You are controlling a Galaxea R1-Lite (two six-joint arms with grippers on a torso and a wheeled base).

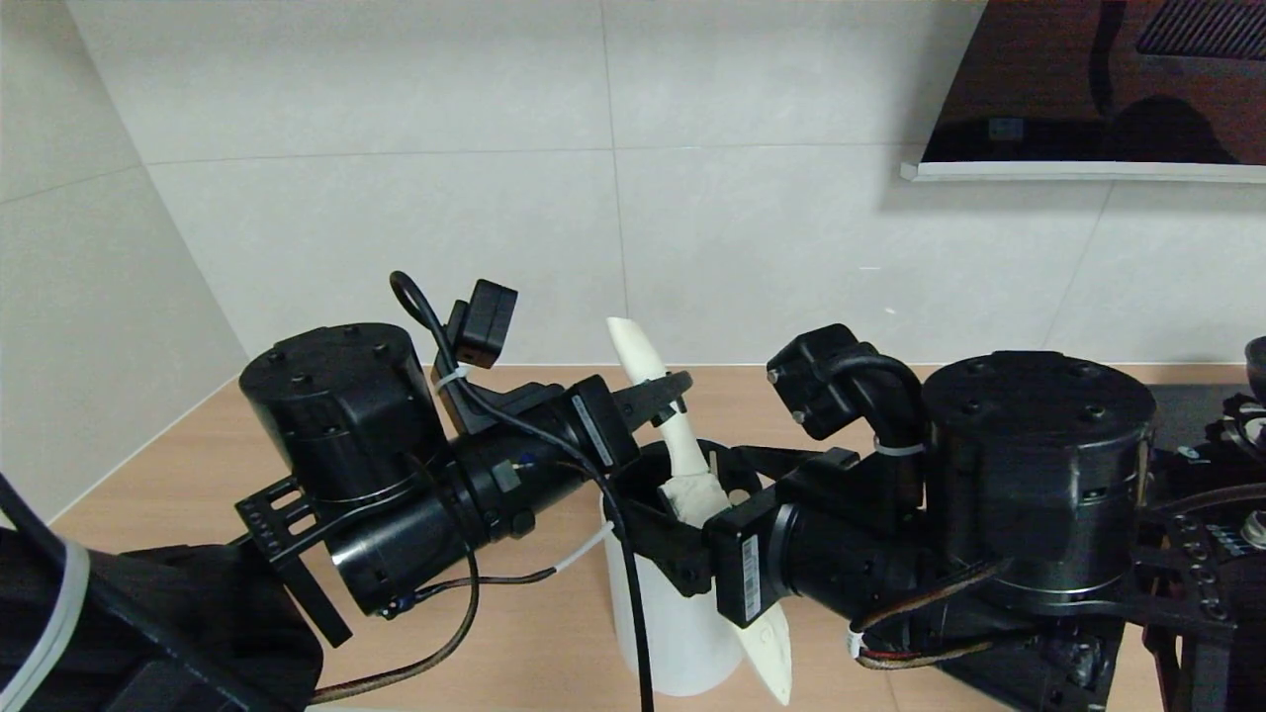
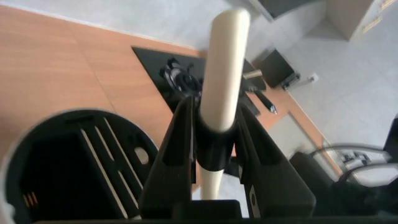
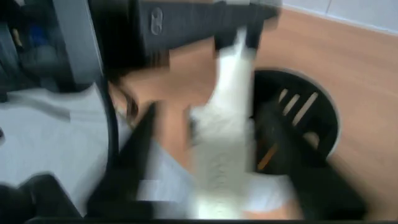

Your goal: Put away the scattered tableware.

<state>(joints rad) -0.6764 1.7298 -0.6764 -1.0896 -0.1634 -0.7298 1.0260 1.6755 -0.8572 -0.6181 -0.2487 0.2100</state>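
White utensil (image 1: pixel 679 437): long, cream, rounded handle end up, flat broad end down. Tilted, running from centre to lower centre of frame, off table, handle clamped in left tool (image 1: pixel 665 394).
Utensil holder (image 1: pixel 682 643): white cylinder, black slotted insert, upright on wooden table (image 1: pixel 554 643), lower centre, behind utensil's lower end.
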